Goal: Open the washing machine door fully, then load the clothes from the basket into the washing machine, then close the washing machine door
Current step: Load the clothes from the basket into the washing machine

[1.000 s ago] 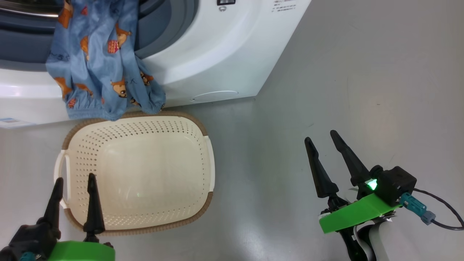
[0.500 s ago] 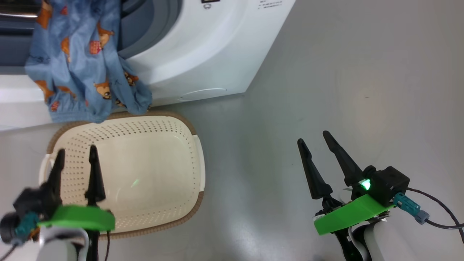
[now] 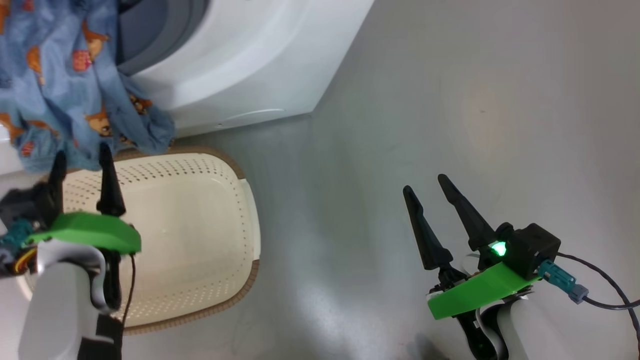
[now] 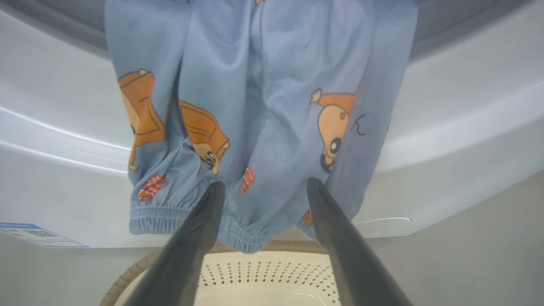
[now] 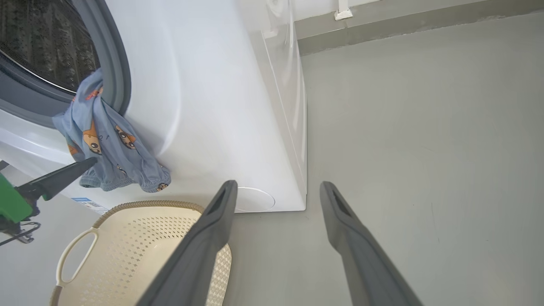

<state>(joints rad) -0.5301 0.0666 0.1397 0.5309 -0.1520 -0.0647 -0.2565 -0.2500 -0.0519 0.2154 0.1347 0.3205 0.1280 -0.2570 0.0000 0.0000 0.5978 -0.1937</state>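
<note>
The left pincer (image 3: 81,152) has advanced over the basket (image 3: 200,151) to the clothes (image 3: 60,75), which dangle from the washing machine (image 3: 240,60) at far left. It is wide open and empty, seemingly ready to tuck them in. The right pincer (image 3: 425,183) idles at near right, open and empty.

The head view swings, so the machine (image 3: 240,60), clothes (image 3: 55,90) and basket (image 3: 200,225) all slide toward its left edge; the camera moves, not the things. The left claw (image 3: 81,149) advances from the basket's near left corner to its far rim, tips now at the clothes' hanging hem. Its pale forearm (image 3: 55,300) comes into view.
</note>
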